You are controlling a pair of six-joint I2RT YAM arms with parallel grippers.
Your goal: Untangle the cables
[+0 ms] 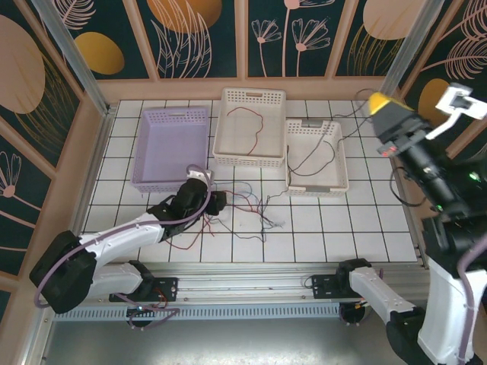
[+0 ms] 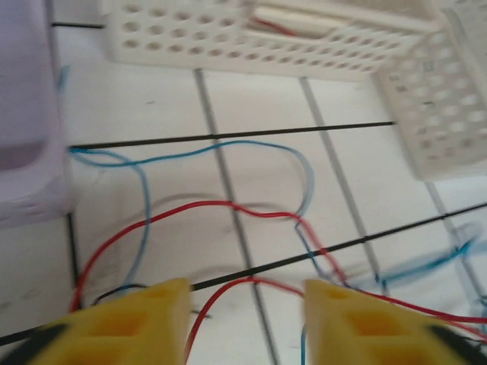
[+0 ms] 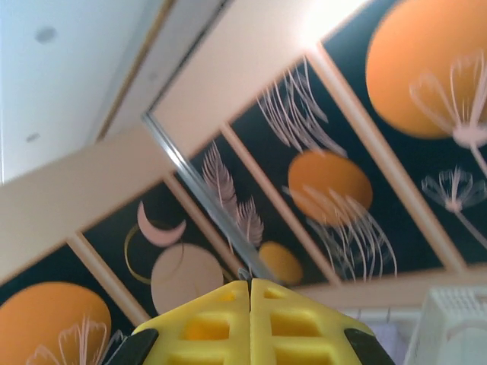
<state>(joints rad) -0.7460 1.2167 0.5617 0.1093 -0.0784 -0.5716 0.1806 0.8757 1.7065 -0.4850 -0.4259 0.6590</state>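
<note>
The white tiled table [image 1: 342, 228] stretches out ahead of both pincers. Beyond the left pincer [image 1: 218, 202] and a little to its left sits the lilac tray [image 1: 171, 112]. Straight beyond it stands the middle white basket [image 1: 253, 93]. Further to its right is the right white basket [image 1: 340, 160], which lies below and to the left of the raised right pincer [image 1: 378, 103].

The left pincer hangs low over the tiles. Its yellow fingers [image 2: 144, 315] stand moderately apart and clamp nothing. The right pincer points up toward the patterned wall panels, its two fingers pressed flat together.

The loose cables [image 1: 251, 211] lie tangled on the tiles just right of the left pincer. A red cable [image 2: 190, 209] loops into the gap between that pincer's fingers, and a blue cable [image 2: 190, 152] curves just ahead of them. A second red cable [image 1: 255, 125] lies in the middle basket. A dark cable [image 1: 312, 163] rests in the right basket and rises over its rim toward the right pincer; whether that pincer pinches it, I cannot tell.
</note>
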